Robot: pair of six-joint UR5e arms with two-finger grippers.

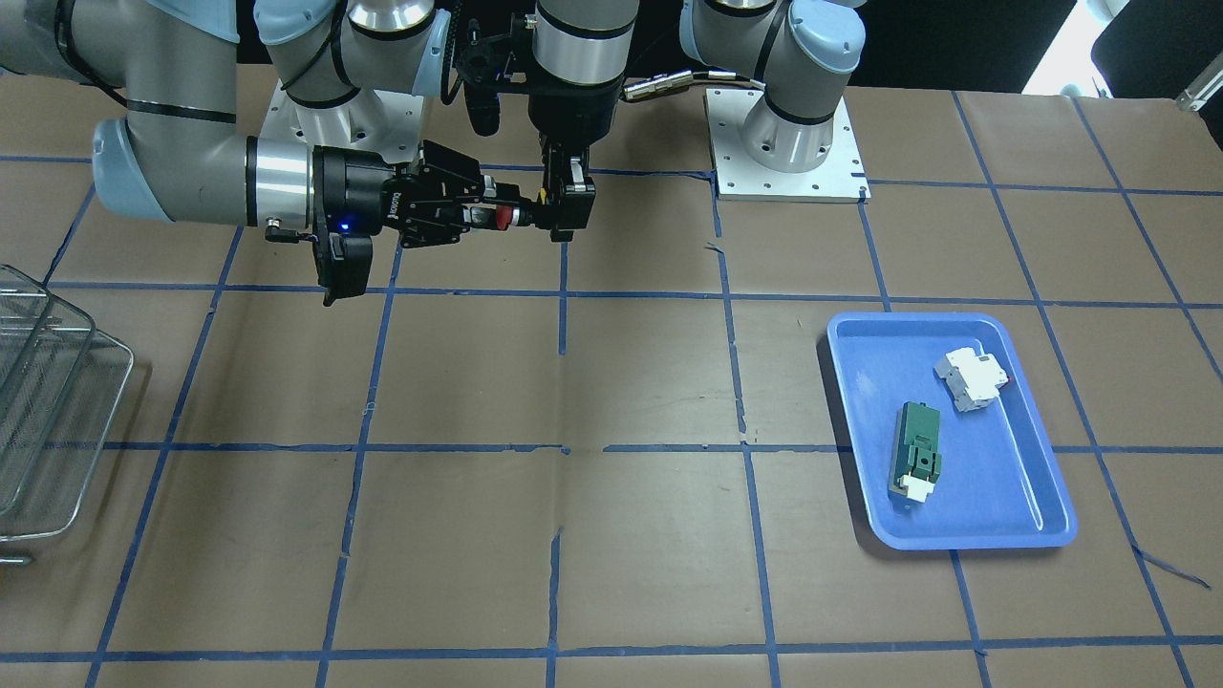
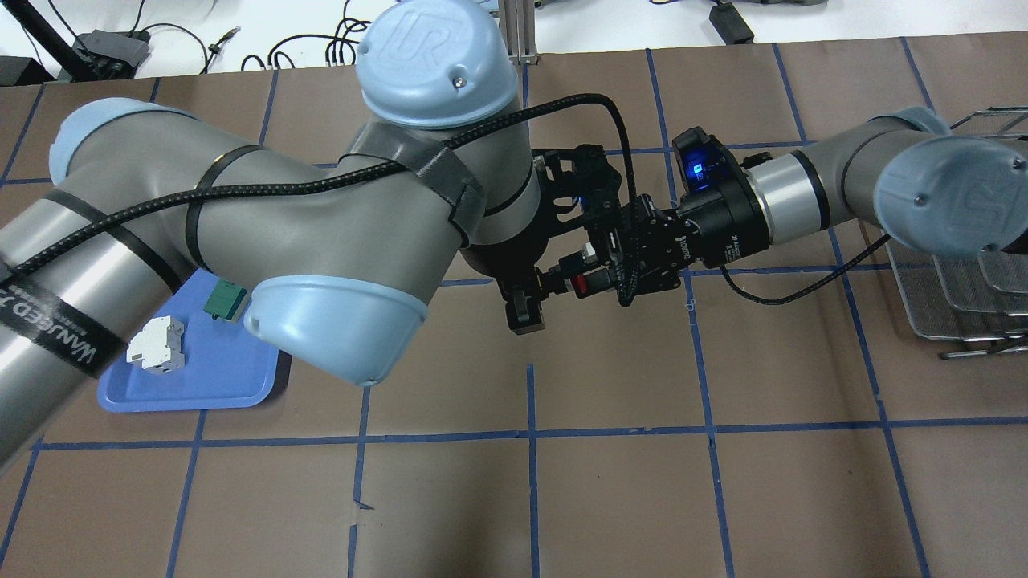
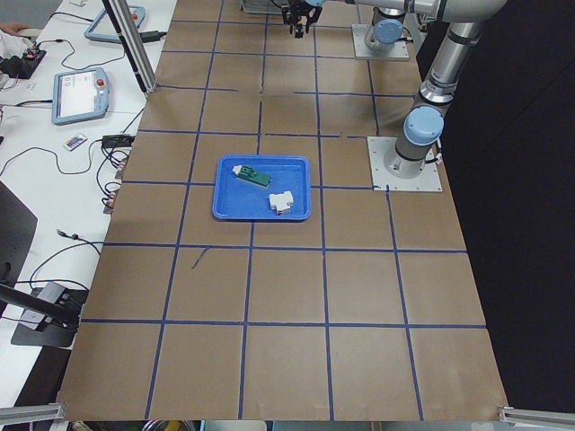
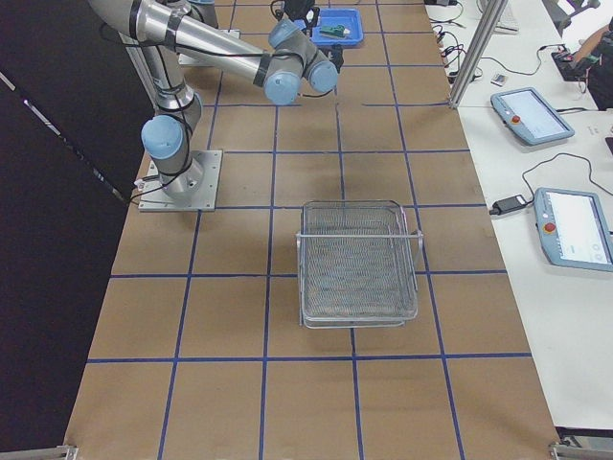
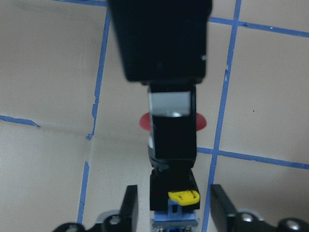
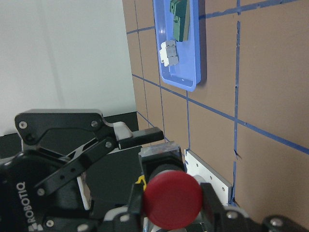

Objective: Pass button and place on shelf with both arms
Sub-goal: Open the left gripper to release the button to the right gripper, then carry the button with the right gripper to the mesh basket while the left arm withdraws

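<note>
The button (image 1: 504, 218) hangs in the air between my two grippers, above the table near the robot's base. My right gripper (image 1: 482, 215) reaches in level and is shut on the button's red cap (image 6: 174, 200). My left gripper (image 1: 564, 225) points down at the button's black body with the yellow mark (image 5: 183, 195). Its fingers (image 5: 130, 208) stand apart from the body on both sides, so it is open. The overhead view shows the button (image 2: 574, 282) between the two hands. The wire shelf (image 1: 48, 401) stands at the table's end on my right and also shows in the exterior right view (image 4: 359, 259).
A blue tray (image 1: 1013, 468) on my left side holds a green block (image 1: 915, 449) and a white module (image 1: 973, 379). Both arm bases stand on plates at the table's robot edge (image 1: 783, 143). Brown table with blue tape lines.
</note>
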